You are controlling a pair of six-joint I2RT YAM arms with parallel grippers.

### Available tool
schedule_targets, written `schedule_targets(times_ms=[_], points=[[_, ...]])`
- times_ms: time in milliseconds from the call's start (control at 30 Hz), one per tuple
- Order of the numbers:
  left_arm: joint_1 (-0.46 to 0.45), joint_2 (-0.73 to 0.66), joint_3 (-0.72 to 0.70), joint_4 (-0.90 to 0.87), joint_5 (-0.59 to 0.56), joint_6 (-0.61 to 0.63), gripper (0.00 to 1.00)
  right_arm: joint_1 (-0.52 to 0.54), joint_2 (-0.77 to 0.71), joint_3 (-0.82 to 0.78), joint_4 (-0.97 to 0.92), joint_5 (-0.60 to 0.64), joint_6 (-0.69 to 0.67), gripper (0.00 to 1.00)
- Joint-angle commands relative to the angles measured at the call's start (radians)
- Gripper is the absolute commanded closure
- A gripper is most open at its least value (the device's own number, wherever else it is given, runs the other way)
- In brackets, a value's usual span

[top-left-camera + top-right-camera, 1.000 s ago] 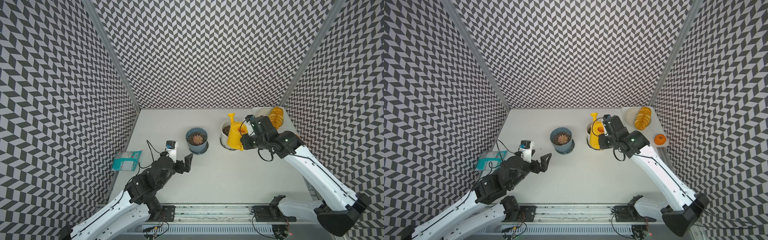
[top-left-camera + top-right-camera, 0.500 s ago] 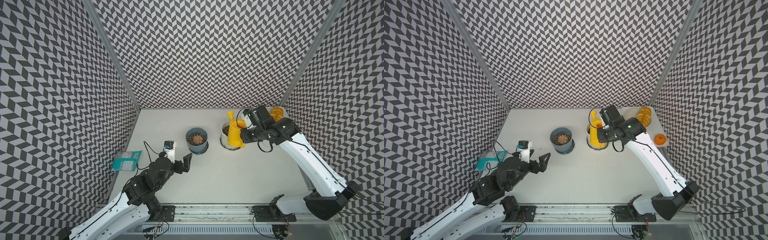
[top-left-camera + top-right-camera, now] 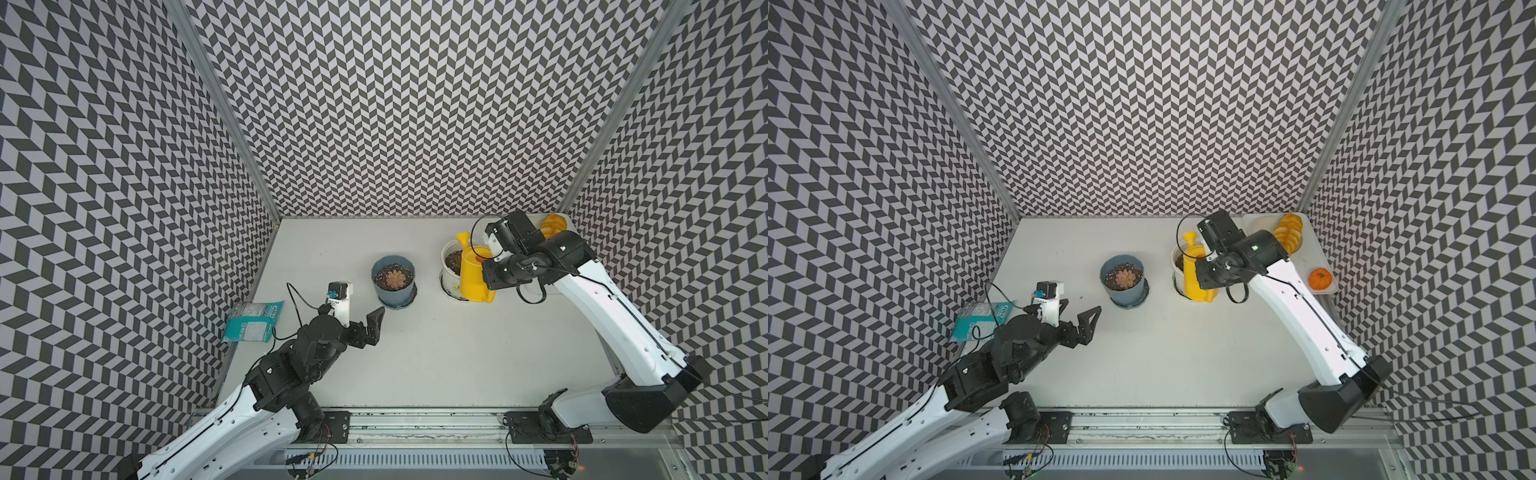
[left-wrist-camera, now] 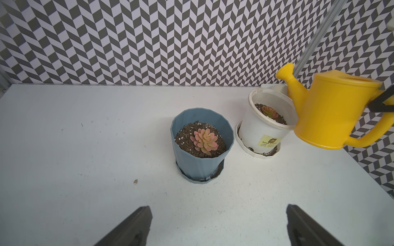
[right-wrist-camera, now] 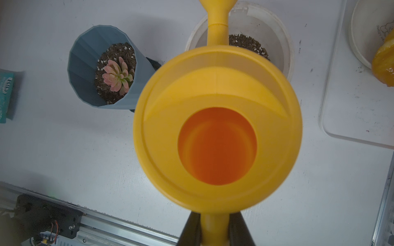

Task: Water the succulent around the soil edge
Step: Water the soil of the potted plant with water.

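Chevron-patterned walls box in a pale worktop (image 3: 436, 353). In both top views I see the blue pot (image 3: 392, 301) with its pink succulent (image 3: 393, 279) mid-worktop. A white pot (image 3: 448, 286) stands near it toward the right arm's side. The yellow watering can (image 3: 473, 276) overlaps that pot, at the right tool (image 3: 486, 276). The left tool (image 3: 1077, 311) sits near the blue pot, fingers wide apart, and a teal packet (image 3: 253, 322) lies by the left wall.

From the left wrist view, the can hangs clear of the worktop, roughly upright. A second small succulent (image 4: 269, 111) grows in the white pot.

From the right wrist view, the right tool is clamped on the can's handle, and the spout reaches across the white pot.
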Motion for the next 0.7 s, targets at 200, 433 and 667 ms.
schedule_targets(times_ms=[200,433,667], points=[[-0.008,-0.008,0.002,0.016,-0.007,-0.002,0.0,-0.041,0.054,0.08,0.031,-0.039,-0.011,1.0],[-0.013,-0.008,0.0,0.016,-0.008,-0.002,0.0,-0.043,0.066,0.079,0.031,-0.054,-0.013,1.0],[-0.014,-0.009,0.001,0.016,-0.01,-0.002,0.0,-0.043,0.059,0.07,0.033,-0.076,-0.024,1.0]])
